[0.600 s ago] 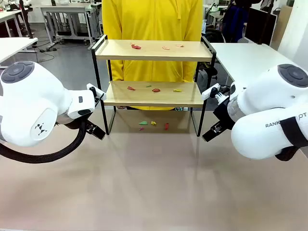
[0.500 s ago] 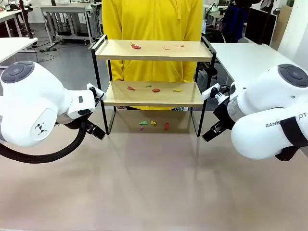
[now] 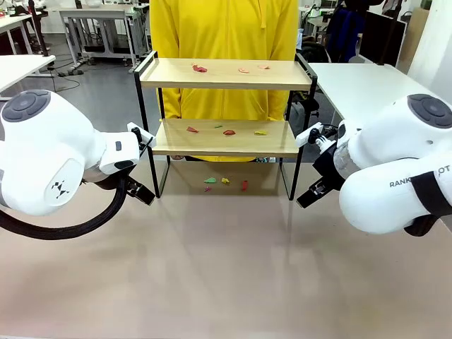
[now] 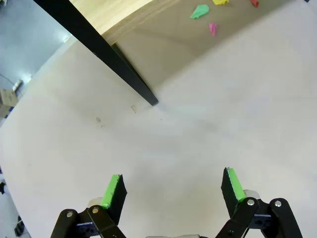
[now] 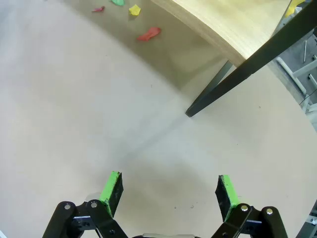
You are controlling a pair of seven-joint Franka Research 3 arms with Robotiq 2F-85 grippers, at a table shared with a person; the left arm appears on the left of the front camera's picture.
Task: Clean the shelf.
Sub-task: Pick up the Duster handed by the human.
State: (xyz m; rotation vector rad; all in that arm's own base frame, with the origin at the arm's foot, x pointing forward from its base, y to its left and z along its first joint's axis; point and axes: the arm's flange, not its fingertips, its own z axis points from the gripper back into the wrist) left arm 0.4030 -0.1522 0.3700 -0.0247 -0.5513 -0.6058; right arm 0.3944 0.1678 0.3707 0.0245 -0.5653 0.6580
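Note:
The shelf (image 3: pixel 226 74) stands at the far middle of the table, two light wooden boards in a thin black frame. Small coloured paper scraps lie on its top board (image 3: pixel 200 68), on its lower board (image 3: pixel 228 132) and on the table beneath it (image 3: pixel 224 181). My left gripper (image 4: pixel 173 186) hovers open over bare table near the shelf's front left leg (image 4: pixel 104 57). My right gripper (image 5: pixel 168 191) hovers open over bare table near the front right leg (image 5: pixel 233 84). Both grippers hold nothing. In each wrist view the scraps (image 4: pixel 200 11) (image 5: pixel 148 33) lie farther off under the shelf.
A person in a yellow top (image 3: pixel 224 32) stands right behind the shelf. The bulky white arms (image 3: pixel 49 159) (image 3: pixel 395 169) flank the shelf left and right. White tables (image 3: pixel 360 81) stand behind on both sides. The near table (image 3: pixel 226 268) is beige.

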